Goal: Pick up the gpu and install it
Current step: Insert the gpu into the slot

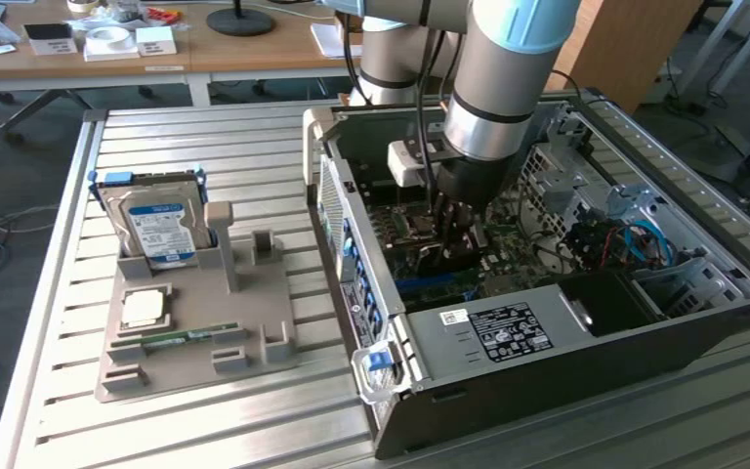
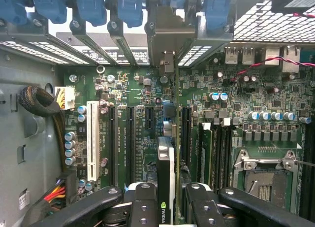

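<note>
We are holding the gpu (image 2: 166,182) edge-on between the closed jaws of the gripper (image 2: 167,202) inside the open computer case (image 1: 687,322), just above the motherboard (image 2: 147,113) slots, so the pickup looks done and the seating is not yet finished.

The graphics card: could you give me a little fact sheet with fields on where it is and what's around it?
Card: gpu, held edge-on between the fingers of the gripper
Where: inside the open computer case, above the green motherboard
Installed: not seated yet
Stand outside the case: hard drive, small green memory stick
Surface: slatted metal table
</note>
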